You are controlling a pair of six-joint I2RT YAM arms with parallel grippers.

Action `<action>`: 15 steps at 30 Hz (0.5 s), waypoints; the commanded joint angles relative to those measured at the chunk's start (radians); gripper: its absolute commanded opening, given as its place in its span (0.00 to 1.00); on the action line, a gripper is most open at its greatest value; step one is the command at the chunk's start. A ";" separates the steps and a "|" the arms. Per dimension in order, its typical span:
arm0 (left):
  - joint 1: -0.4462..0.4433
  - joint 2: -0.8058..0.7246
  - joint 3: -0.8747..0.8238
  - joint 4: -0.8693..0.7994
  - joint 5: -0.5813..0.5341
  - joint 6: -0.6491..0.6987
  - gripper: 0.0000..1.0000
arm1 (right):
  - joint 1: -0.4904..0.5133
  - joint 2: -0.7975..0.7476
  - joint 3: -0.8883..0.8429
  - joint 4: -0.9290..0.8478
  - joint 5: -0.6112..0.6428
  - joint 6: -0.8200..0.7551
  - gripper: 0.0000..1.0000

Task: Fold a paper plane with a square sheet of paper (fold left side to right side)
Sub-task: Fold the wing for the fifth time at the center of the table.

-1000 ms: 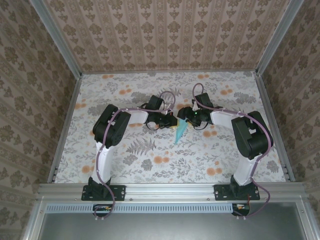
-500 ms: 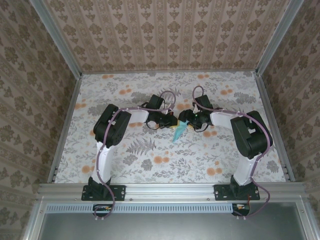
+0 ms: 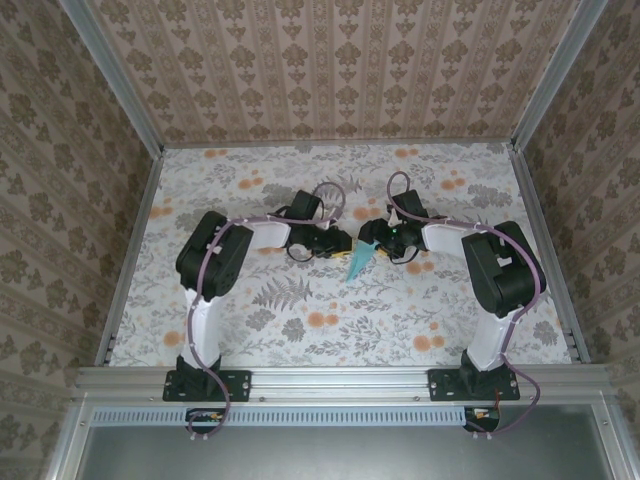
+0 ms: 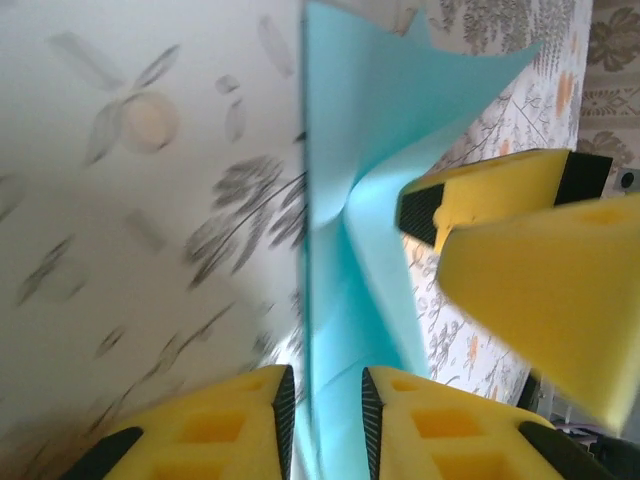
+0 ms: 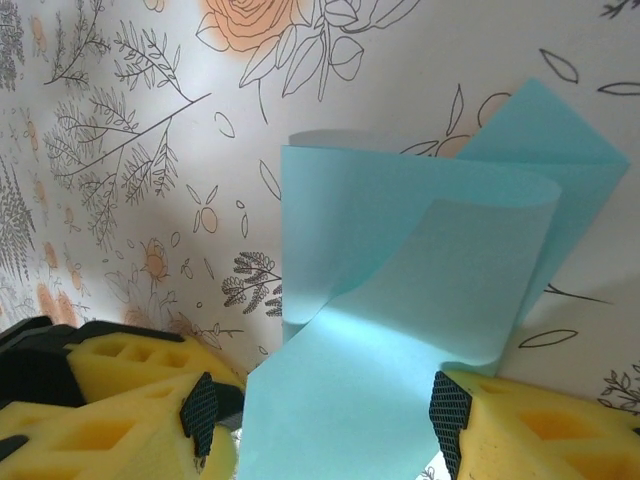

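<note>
Left end effector [image 3: 342,243] faces right end effector [image 3: 373,239] (across paper [image 3: 358,265]).

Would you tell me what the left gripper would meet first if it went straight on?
The square sheet of paper, already inside the left gripper; just beyond, probably the right gripper, though depth is unclear.

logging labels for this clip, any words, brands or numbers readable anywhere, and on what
No text can be read. The light blue paper is plain, the yellow tool fingers unmarked, the floral table cover and patterned walls carry only ornament; any label on the black arm housings is too small to tell.
</note>
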 commanded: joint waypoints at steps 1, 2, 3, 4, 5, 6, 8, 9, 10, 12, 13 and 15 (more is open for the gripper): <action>0.030 -0.106 -0.060 -0.042 -0.024 0.024 0.29 | -0.004 0.059 -0.032 -0.073 0.045 0.002 0.63; 0.032 -0.130 -0.073 -0.049 -0.020 0.027 0.29 | -0.004 0.059 -0.033 -0.070 0.044 0.002 0.63; 0.030 -0.153 -0.085 -0.058 -0.012 0.030 0.29 | -0.004 0.058 -0.033 -0.068 0.043 0.002 0.63; 0.028 -0.170 -0.095 -0.063 -0.006 0.029 0.29 | -0.004 0.060 -0.032 -0.068 0.042 0.003 0.63; 0.023 -0.191 -0.107 -0.068 0.002 0.027 0.29 | -0.004 0.061 -0.032 -0.067 0.041 0.003 0.63; 0.019 -0.211 -0.118 -0.069 0.012 0.021 0.28 | -0.003 0.062 -0.030 -0.066 0.039 0.003 0.63; 0.007 -0.245 -0.132 -0.065 0.035 0.006 0.28 | -0.004 0.064 -0.027 -0.066 0.038 0.003 0.63; 0.000 -0.255 -0.134 -0.063 0.047 -0.001 0.28 | -0.003 0.065 -0.027 -0.065 0.036 0.003 0.63; -0.008 -0.262 -0.133 -0.061 0.061 -0.009 0.28 | -0.004 0.067 -0.026 -0.064 0.036 0.003 0.63; -0.030 -0.263 -0.122 -0.060 0.086 -0.025 0.27 | -0.002 0.070 -0.025 -0.063 0.033 0.005 0.63; -0.041 -0.260 -0.117 -0.058 0.092 -0.032 0.27 | -0.002 0.071 -0.023 -0.063 0.033 0.005 0.63; -0.069 -0.248 -0.100 -0.054 0.103 -0.049 0.27 | -0.002 0.073 -0.021 -0.063 0.032 0.006 0.63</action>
